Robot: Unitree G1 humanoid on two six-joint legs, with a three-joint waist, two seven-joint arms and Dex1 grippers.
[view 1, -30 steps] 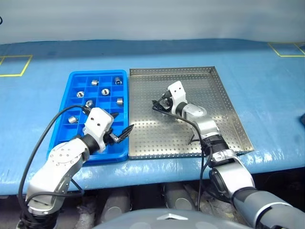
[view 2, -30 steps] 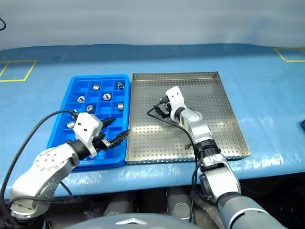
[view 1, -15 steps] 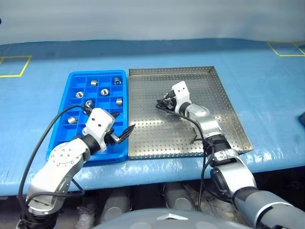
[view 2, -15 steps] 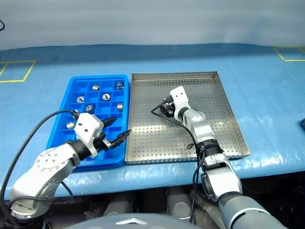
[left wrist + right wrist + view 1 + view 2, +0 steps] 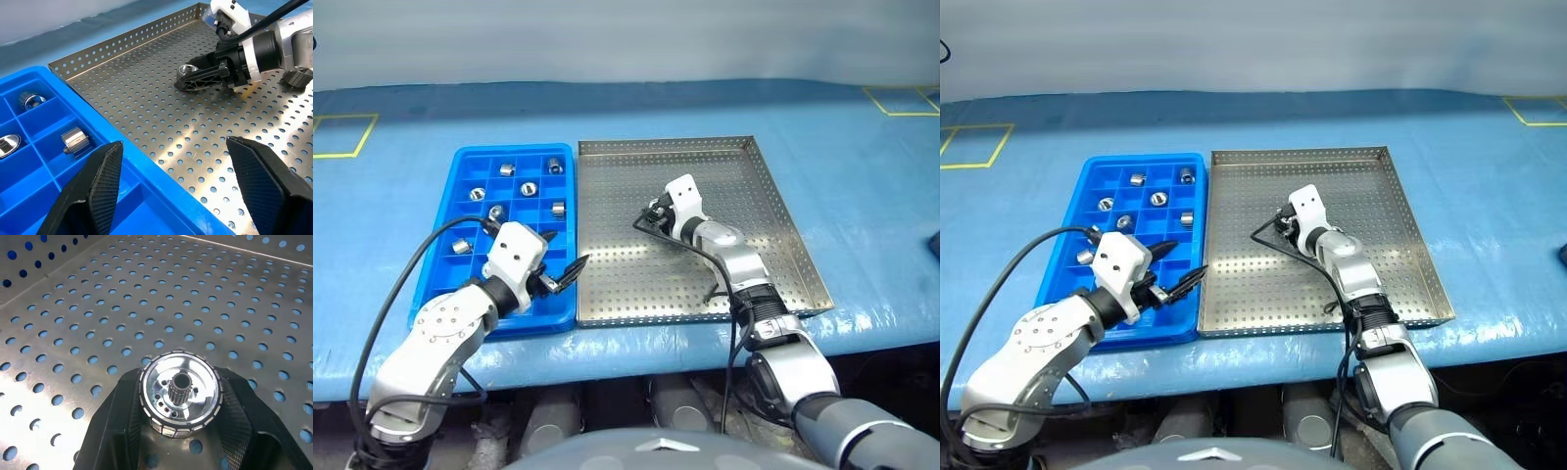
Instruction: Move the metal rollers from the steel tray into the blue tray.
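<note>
We find the right pincer closed on a roller near the middle of the steel tray, its two fingers bearing on opposite sides of the rim with the end face and toothed central stub toward the wrist camera. The roller appears to sit on or just above the perforated floor; we cannot tell which. The step in hand, in our judgement, is the lift: raise it straight and clear of the tray's raised rim before carrying it across to the blue tray, which lies touching the steel tray on the robot's left. We would aim for a free compartment, since several already hold rollers. The left pincer hovers with jaws well apart and holding nothing over the near corner of the blue tray beside the seam (it lies close to the likely path, so we advise a route further back). A black cable trails from the right arm over the steel tray's floor. The blue worktop carries yellow tape marks at its far corners.
</note>
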